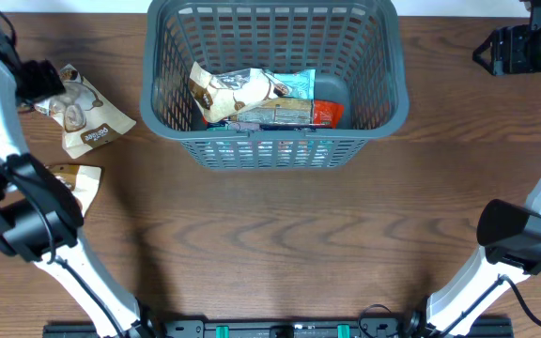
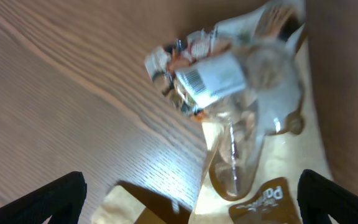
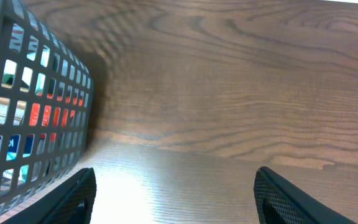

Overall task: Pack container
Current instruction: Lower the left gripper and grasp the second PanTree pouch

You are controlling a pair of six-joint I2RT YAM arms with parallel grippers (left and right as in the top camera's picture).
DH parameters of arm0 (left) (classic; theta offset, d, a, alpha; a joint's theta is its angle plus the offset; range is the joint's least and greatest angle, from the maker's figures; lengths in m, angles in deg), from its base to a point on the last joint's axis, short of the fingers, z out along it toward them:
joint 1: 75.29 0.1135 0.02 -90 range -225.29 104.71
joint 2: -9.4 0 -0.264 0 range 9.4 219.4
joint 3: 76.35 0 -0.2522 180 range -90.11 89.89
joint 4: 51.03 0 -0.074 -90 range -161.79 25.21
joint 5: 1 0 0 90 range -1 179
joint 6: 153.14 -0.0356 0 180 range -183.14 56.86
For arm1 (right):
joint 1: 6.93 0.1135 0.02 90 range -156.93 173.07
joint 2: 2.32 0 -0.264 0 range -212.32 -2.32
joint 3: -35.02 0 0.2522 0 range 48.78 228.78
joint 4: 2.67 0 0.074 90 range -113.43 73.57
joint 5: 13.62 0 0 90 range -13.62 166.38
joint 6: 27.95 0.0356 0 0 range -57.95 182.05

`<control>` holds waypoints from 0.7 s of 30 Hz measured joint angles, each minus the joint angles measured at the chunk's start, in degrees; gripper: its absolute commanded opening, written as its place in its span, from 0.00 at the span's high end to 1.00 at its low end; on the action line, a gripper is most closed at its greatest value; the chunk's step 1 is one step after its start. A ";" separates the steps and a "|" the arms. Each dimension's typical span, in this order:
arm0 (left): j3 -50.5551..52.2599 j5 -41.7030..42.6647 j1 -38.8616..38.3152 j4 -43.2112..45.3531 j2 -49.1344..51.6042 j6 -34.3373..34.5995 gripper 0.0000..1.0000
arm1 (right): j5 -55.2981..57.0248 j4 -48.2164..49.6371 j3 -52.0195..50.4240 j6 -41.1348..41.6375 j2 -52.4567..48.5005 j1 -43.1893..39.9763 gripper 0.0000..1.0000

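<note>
While the basket (image 1: 270, 152) sits at the far middle of the table (image 1: 270, 244) with several packets (image 1: 252, 94) already heaped on its base, two more lie out on the wood at my left, so I judge the job partly done. I have the left gripper (image 2: 191, 177) hanging over the pale packet (image 1: 92, 122), its fingers spread wide with nothing between them yet. The wrist view shows the crinkled pouch lying flat under the gap, barcode up, which suits a straight drop and pinch. That view is blurred, so I cannot tell how close the fingertips are to the film. A second packet (image 1: 75, 178), browner, lies just nearer me, partly under the arm; I take it as next in line.

The right gripper (image 3: 174, 173) is parked near the basket's right wall, apart from it, fingers parted on nothing over bare wood. I read that as keeping clear, since it leaves the basket's mouth free for the left arm to come across. The packets inside bunch toward the middle and left, with some base showing at the right end, so I would aim there. The pouch looks slippery and puffed; a shallow pinch may slide off, so I would go for its middle.
</note>
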 measured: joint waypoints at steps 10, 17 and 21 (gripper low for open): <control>0.02 4.31 0.00 -0.79 2.49 1.53 0.01 | 0.00 -0.79 0.00 0.00 0.00 0.00 0.32; 0.02 6.03 0.00 -0.76 8.50 2.80 0.01 | -0.02 -2.54 0.00 0.00 0.00 0.00 0.32; 0.02 6.23 0.00 -0.35 11.15 2.89 0.01 | 0.00 -3.72 0.00 0.00 0.00 0.00 0.32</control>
